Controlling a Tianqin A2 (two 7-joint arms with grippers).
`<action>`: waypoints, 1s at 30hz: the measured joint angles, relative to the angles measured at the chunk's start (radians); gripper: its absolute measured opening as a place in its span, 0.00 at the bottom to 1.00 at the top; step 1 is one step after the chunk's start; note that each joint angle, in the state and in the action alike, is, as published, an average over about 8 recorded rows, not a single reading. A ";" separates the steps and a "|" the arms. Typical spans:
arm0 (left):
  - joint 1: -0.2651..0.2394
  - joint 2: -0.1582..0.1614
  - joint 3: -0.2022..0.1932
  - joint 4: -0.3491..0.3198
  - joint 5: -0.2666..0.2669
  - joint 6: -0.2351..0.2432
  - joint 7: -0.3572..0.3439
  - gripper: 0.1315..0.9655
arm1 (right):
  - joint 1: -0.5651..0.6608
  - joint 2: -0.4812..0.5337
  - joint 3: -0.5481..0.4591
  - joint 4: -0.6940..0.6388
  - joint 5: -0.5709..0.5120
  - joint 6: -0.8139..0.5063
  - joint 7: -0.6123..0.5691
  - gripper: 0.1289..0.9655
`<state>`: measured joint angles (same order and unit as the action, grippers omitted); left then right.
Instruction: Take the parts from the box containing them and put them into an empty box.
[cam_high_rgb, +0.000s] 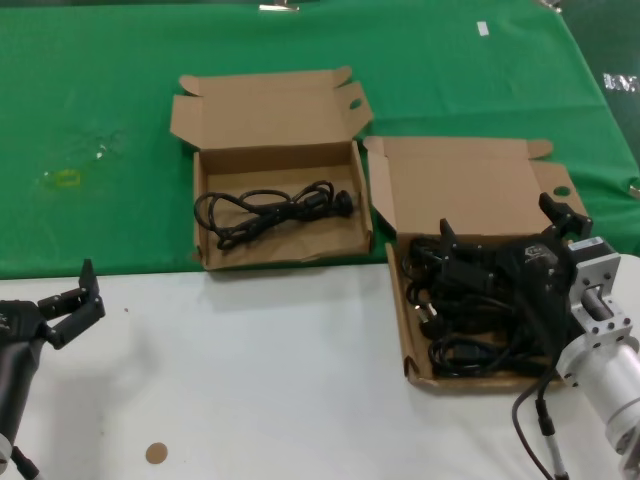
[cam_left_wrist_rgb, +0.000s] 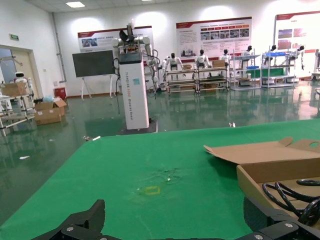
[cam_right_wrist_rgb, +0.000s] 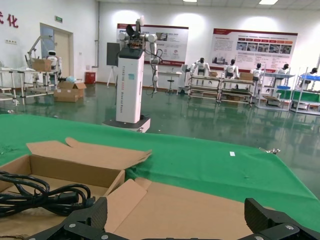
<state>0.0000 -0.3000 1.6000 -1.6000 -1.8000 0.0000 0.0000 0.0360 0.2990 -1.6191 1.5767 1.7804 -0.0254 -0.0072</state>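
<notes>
Cords to move: my tangle of black power cords with moulded plugs (cam_high_rgb: 470, 310) fills the squarer brown cardboard box with the straight front wall (cam_high_rgb: 412, 352), directly beneath my right claw.
Right claw: the black two-finger right gripper (cam_high_rgb: 505, 228) hangs over that heap with its fingers spread wide, pinching nothing.
Key relation: the heap lies straight below the right claw, so I judge the coming move is a plain descent; the bundles mostly run crosswise between the fingers.
Destination: the wider brown cardboard box sits to that claw's left, touching the source box, with one looped black cord (cam_high_rgb: 270, 212) already inside.
Left claw: the black left gripper (cam_high_rgb: 72, 300) waits spread apart over the white tabletop (cam_high_rgb: 260, 390), well apart from both boxes, so the right arm is nearer.
</notes>
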 joint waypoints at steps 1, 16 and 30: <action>0.000 0.000 0.000 0.000 0.000 0.000 0.000 1.00 | 0.000 0.000 0.000 0.000 0.000 0.000 0.000 1.00; 0.000 0.000 0.000 0.000 0.000 0.000 0.000 1.00 | 0.000 0.000 0.000 0.000 0.000 0.000 0.000 1.00; 0.000 0.000 0.000 0.000 0.000 0.000 0.000 1.00 | 0.000 0.000 0.000 0.000 0.000 0.000 0.000 1.00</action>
<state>0.0000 -0.3000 1.6000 -1.6000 -1.8000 0.0000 0.0000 0.0360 0.2990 -1.6191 1.5767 1.7804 -0.0254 -0.0072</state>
